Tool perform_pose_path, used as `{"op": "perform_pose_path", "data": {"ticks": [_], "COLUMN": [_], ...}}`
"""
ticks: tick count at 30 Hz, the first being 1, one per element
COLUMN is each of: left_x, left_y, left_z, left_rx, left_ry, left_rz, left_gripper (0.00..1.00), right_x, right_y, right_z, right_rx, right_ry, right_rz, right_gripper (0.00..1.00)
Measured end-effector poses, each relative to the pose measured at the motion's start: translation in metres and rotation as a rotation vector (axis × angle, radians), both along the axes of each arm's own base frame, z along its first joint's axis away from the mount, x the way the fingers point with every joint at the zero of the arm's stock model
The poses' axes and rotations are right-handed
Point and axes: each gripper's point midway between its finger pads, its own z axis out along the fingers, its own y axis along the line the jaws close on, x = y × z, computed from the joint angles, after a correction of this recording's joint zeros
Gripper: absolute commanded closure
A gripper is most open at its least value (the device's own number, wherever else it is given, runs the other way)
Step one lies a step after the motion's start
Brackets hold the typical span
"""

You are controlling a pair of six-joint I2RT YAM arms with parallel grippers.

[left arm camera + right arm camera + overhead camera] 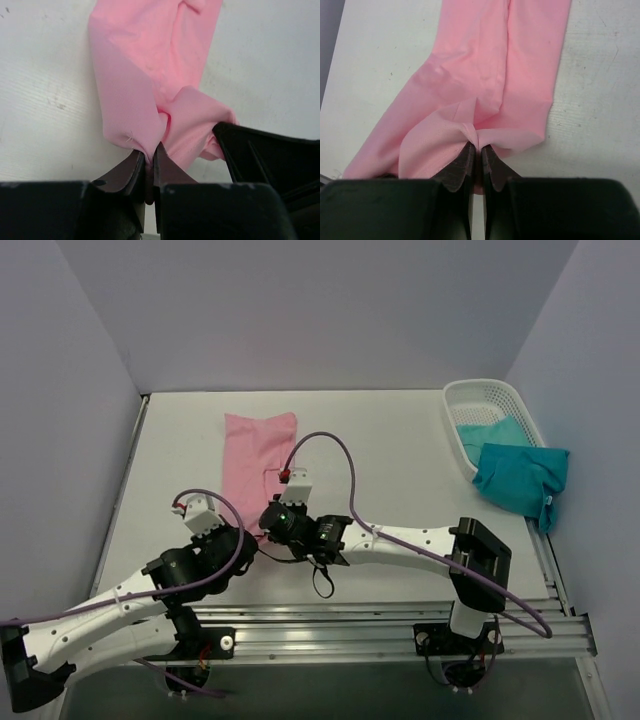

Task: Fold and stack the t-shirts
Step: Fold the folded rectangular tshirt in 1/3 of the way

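My left claw (pixel 149 152) and right claw (pixel 476 150) each pinch a thin bunch of the soft light pink cotton t-shirt (pixel 150 65) just ahead (barely any cloth); uneven pulling could slip it free

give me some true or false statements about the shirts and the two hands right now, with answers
1. The left hand and the right hand are both shut on the pink t-shirt. True.
2. The pink t-shirt lies inside the white basket. False: it lies on the table, well to the left of the basket.
3. A teal t-shirt is draped over the basket's near end. True.
4. The pink t-shirt is spread out flat with both sleeves showing. False: it is folded into a narrow strip.
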Motion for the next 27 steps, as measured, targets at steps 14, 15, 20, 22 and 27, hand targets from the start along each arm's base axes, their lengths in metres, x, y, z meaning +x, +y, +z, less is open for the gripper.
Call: {"op": "perform_pose_path", "data": {"ticks": [14, 15, 20, 22, 27], "left_x": [0.091, 0.098, 0.128, 0.137, 0.160], "left_y": [0.036, 0.035, 0.021, 0.016, 0.017], "left_z": [0.002, -0.003, -0.030, -0.037, -0.039], "left_rx": [0.054, 0.056, 0.057, 0.050, 0.017], "left_ry": [0.033, 0.053, 0.127, 0.136, 0.131], "left_rz": [0.116, 0.114, 0.079, 0.067, 0.077], "left_gripper": [0.82, 0.83, 0.85, 0.85, 0.85], "right_x": [0.063, 0.068, 0.088, 0.095, 0.117], "right_y": [0.020, 0.019, 0.013, 0.010, 0.009], "right_z": [0.000, -0.005, -0.027, -0.033, -0.040], "right_rx": [-0.060, -0.071, -0.123, -0.129, -0.120], "right_ry": [-0.017, -0.013, 0.016, 0.029, 0.046], "right_rz": [-0.058, -0.065, -0.087, -0.093, -0.107], "right_gripper": [1.00, 1.00, 1.00, 1.00, 1.00]}}
